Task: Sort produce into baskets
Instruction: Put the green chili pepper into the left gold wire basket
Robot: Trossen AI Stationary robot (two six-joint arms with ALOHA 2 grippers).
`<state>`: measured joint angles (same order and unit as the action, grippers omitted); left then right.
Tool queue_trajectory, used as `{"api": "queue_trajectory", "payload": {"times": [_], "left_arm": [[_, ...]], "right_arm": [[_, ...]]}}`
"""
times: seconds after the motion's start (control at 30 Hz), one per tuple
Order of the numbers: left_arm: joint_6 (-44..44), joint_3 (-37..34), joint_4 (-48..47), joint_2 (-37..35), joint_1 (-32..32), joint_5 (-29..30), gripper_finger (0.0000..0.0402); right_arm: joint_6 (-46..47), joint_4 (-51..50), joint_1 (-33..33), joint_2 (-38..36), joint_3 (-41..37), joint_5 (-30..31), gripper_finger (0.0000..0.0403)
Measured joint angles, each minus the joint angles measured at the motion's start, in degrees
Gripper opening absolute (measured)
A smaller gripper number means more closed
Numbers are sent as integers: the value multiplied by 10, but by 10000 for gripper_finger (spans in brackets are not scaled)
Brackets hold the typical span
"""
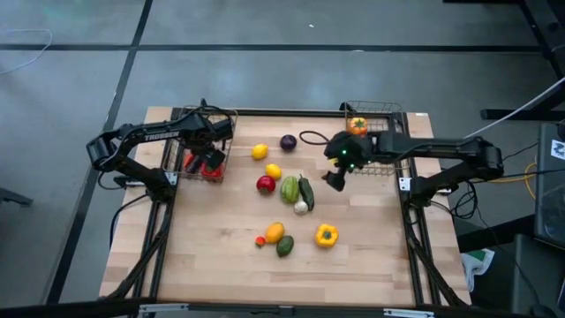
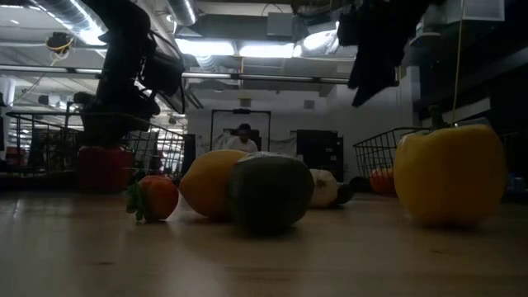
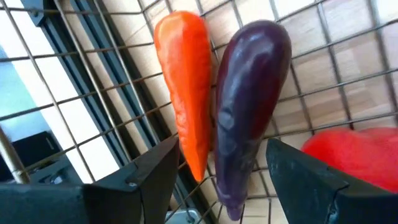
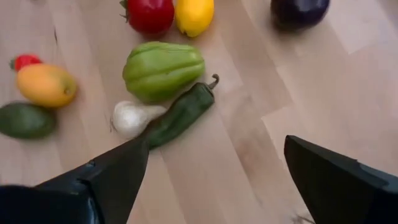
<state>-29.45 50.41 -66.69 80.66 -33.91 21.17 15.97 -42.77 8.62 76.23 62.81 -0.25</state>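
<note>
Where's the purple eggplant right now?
The purple eggplant lies inside the left basket, beside the carrot, between the left gripper's open fingers.

light wooden plank table top (image 1: 371, 256), grey concrete floor (image 1: 265, 79) around it with dark seam lines, black cables (image 1: 26, 40) on the floor far left, person in light top (image 2: 242, 139) standing at room's back, bright ceiling light strips (image 2: 247, 49), silver overhead duct (image 2: 74, 12)
</note>
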Motion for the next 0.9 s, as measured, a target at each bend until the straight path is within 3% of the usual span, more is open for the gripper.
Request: {"api": "queue_trajectory", "payload": {"times": [0.33,0.53,0.9], "left_arm": [[0,0,17,0,0,0,237],[0,0,17,0,0,0,237],[-1,0,17,0,0,0,237]], "right_arm": [[36,153,0,37,-106,-15,372],[56,209,0,88,-110,-48,372],[82,235,0,164,-110,-49,372]]}}
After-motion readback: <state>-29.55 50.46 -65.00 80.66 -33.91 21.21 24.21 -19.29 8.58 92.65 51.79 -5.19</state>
